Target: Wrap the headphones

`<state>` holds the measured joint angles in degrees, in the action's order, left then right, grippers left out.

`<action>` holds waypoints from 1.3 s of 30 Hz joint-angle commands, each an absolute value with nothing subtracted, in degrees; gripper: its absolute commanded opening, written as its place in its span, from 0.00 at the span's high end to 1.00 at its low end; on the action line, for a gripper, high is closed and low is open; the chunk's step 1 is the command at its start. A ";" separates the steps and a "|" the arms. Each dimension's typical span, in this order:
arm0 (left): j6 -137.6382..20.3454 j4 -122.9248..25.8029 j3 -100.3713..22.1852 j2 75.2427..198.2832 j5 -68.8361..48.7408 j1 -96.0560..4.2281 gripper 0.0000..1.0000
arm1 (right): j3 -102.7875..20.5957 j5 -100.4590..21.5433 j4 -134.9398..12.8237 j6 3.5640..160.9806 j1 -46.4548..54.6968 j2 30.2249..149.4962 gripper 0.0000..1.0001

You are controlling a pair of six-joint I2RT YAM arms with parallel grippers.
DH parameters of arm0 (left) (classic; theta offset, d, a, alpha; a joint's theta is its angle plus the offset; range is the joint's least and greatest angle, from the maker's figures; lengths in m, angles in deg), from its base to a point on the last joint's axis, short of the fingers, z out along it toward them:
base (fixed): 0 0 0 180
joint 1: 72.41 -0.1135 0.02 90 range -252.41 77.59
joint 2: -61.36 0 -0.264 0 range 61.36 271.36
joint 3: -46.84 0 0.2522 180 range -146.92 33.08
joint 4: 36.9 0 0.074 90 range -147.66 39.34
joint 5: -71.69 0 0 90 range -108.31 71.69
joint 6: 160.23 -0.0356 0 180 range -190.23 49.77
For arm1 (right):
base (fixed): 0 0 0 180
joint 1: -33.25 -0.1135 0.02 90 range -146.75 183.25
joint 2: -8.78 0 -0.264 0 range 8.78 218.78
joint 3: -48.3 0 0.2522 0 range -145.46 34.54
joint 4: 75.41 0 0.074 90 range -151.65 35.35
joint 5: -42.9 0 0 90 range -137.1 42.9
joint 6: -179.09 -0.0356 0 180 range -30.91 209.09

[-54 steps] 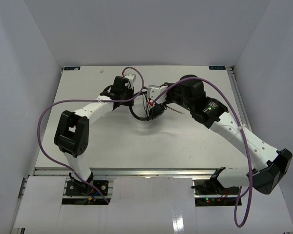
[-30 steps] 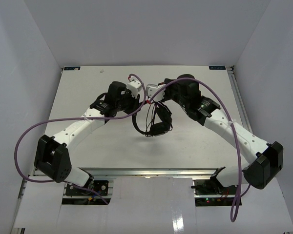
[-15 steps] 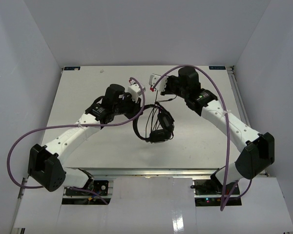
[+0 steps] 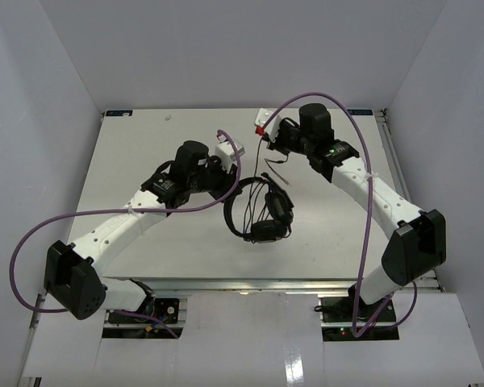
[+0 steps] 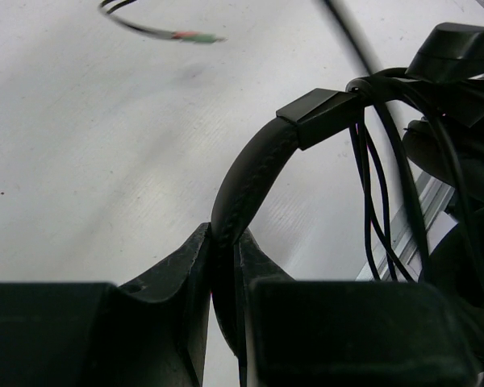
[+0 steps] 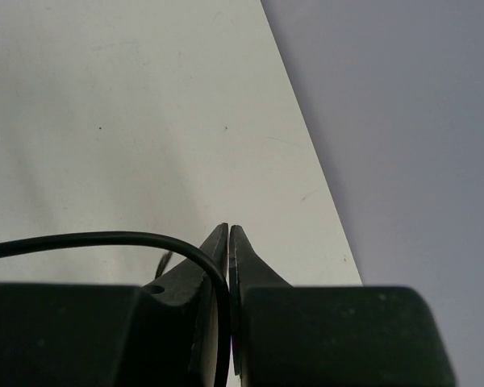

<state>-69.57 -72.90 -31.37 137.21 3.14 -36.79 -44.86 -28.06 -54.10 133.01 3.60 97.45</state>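
The black headphones (image 4: 260,211) hang just above the table's middle, with cord turns looped around them. My left gripper (image 4: 228,161) is shut on the padded headband (image 5: 250,169); in the left wrist view the gripper (image 5: 224,238) pinches the band, and the earcups (image 5: 460,52) with several cord strands (image 5: 371,185) lie to the right. My right gripper (image 4: 265,129) sits near the table's far edge, shut on the thin black cord (image 4: 265,165). In the right wrist view the cord (image 6: 105,239) curves in from the left and runs down between the closed gripper (image 6: 228,230). The cord's plug end (image 5: 189,35) dangles free.
White table (image 4: 145,145) enclosed by white walls on the left, right and far sides. Purple arm cables (image 4: 371,185) (image 4: 32,234) arc over the right arm and loop left of the left arm. A metal rail (image 4: 242,284) runs along the near edge.
The right arm has come down a little, and its jaws have stayed closed tight on the cord. The headphones shifted slightly right and nearer.
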 commanded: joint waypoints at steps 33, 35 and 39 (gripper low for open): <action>-66.18 -76.94 -73.38 144.07 -6.64 -35.94 1.00 | -25.06 17.33 -112.36 64.84 13.02 104.43 0.89; -65.82 -77.09 -75.41 144.79 -8.30 -35.94 1.00 | -25.71 17.69 -119.59 58.33 12.16 106.96 0.88; -64.95 -76.94 -78.79 146.16 -11.88 -35.94 1.00 | -25.84 17.59 -129.48 48.34 10.05 110.98 0.86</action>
<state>-67.77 -79.83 -73.64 146.30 -7.45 -36.19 -24.38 15.05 -111.75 64.43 12.10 107.93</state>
